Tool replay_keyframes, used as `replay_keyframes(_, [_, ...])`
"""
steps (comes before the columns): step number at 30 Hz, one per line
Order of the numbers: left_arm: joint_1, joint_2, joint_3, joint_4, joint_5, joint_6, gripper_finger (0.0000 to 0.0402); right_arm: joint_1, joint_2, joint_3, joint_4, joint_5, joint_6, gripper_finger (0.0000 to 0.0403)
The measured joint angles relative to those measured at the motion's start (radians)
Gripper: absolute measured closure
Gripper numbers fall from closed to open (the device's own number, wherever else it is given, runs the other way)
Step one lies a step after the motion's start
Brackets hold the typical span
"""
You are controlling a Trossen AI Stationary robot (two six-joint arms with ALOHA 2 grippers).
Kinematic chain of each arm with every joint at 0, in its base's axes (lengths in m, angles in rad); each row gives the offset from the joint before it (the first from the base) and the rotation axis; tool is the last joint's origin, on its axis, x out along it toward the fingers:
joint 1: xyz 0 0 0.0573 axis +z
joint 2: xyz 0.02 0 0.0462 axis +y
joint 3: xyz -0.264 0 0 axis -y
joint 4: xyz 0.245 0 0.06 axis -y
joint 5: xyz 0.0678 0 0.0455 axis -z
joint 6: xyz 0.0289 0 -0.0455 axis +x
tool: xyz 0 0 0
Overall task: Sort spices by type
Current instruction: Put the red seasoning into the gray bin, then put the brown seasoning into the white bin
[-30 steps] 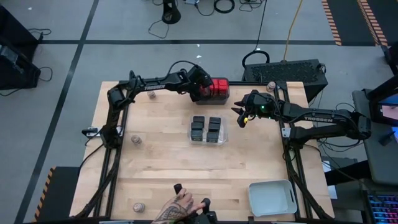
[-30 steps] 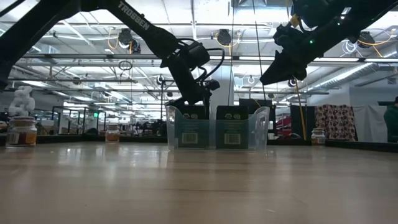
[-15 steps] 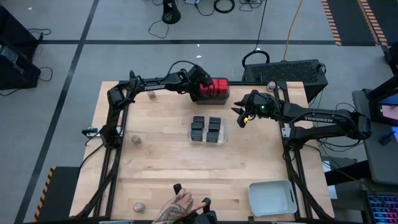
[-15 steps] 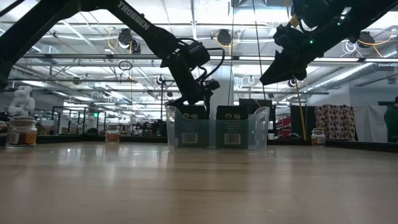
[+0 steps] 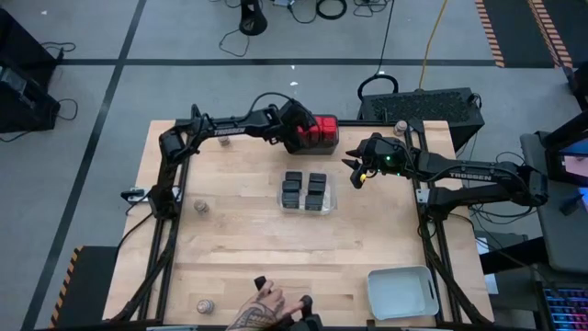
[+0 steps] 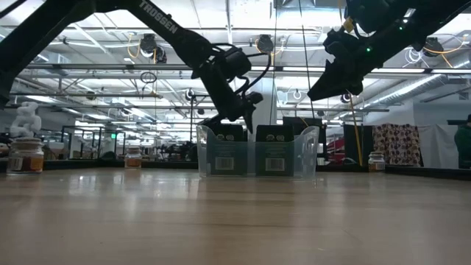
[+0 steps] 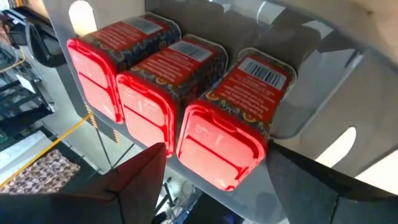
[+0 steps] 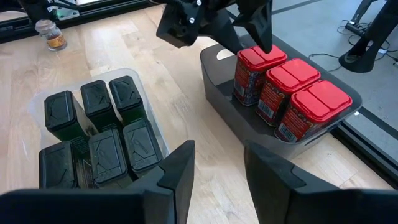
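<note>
step: red tins look done, three red-topped tins (image 8: 283, 87) sit in a row in dark grey tray (image 8: 214, 68) at table's 12 o'clock edge; release just made, by my read
left gripper (image 8: 249, 22): over the tray, above the tin at the row's end, fingers spread, nothing between them; left wrist view shows both fingers clear either side of the nearest tin (image 7: 233, 134)
right gripper (image 5: 354, 171): hangs above the table at about 2 o'clock, between tray and clear tray; fingers apart, gripping nothing
black boxes (image 8: 99, 134): six, packed in clear tray (image 5: 307, 193) at table centre, sorted
round jars: unsorted, scattered; one (image 5: 223, 140) at 11 o'clock, one (image 5: 200, 207) at 9 o'clock, one (image 5: 205, 305) at 7 o'clock, one (image 5: 400, 127) near 1 o'clock by the right arm base
pale grey tray (image 5: 401, 292): 5 o'clock corner, nothing visible in it, likely the jars' home
person's hand (image 5: 262, 308): at 6 o'clock edge, on some dark handles, off the spices
next move: left arm lifts clear of the tins without knocking them, then goes for the nearest jar at 11 o'clock; jars are small and round, need a centred pinch; long carry to the pale tray
</note>
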Motion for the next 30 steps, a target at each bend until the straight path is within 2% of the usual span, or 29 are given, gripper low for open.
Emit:
replay_keyframes(10, [0.011, 0.000, 0.000, 0.058, -0.001, -0.078, 0.0121, 0.000, 0.000, 0.000, 0.000, 0.000, 0.000, 0.0282])
replay_keyframes(20, [0.010, -0.003, 0.001, 0.045, -0.033, -0.079, 0.0121, 0.000, 0.000, 0.000, 0.000, 0.000, 0.008, 0.0282])
replay_keyframes(30, [0.016, -0.169, 0.001, -0.058, 0.043, -0.314, 0.0121, 0.000, 0.000, 0.000, 0.000, 0.000, 0.005, 0.0282])
